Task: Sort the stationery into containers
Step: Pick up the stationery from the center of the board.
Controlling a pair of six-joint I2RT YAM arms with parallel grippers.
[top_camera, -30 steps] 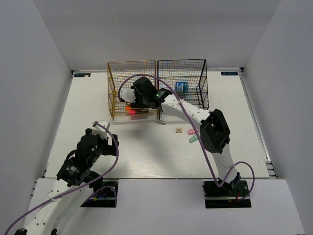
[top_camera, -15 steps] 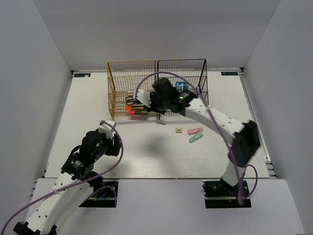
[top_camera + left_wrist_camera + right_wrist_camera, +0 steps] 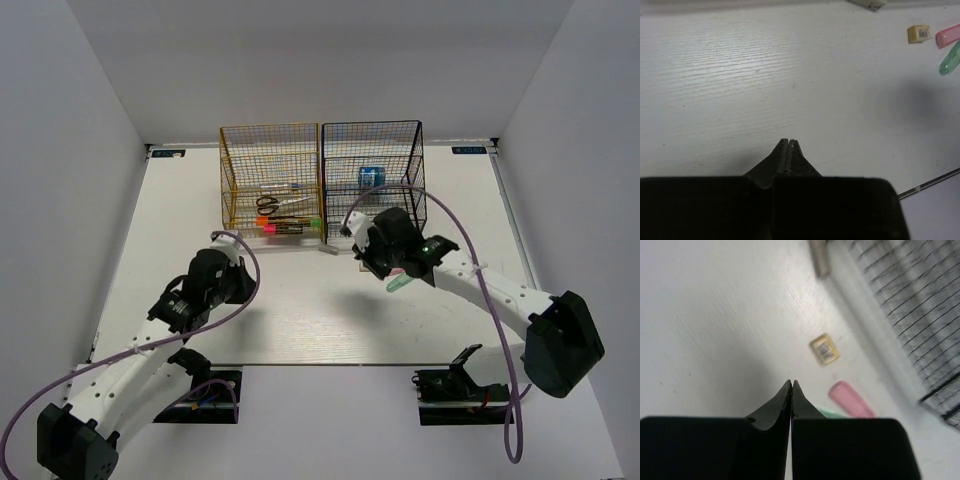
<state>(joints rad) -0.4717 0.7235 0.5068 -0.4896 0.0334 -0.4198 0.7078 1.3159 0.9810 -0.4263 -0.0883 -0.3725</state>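
The yellow wire container (image 3: 270,180) holds black-handled scissors (image 3: 270,203) and markers (image 3: 281,228). A blue roll (image 3: 371,177) sits in the black wire container (image 3: 372,160) beside it. In front of the black container on the table lie a beige cube (image 3: 824,349), a pink piece (image 3: 850,399) and a mint piece (image 3: 398,284). My right gripper (image 3: 791,384) hovers just short of the cube, shut and empty. My left gripper (image 3: 789,142) is shut and empty over bare table, far left of those pieces (image 3: 949,35).
A small pale grey block (image 3: 329,250) lies at the foot of the racks where they meet. Grey walls enclose the white table (image 3: 300,310) on three sides. A purple cable loops from each arm.
My right arm has pulled out of the yellow rack and swung right and nearer, over the loose pieces, shutting its jaws. My left arm has moved right and its jaws have shut.
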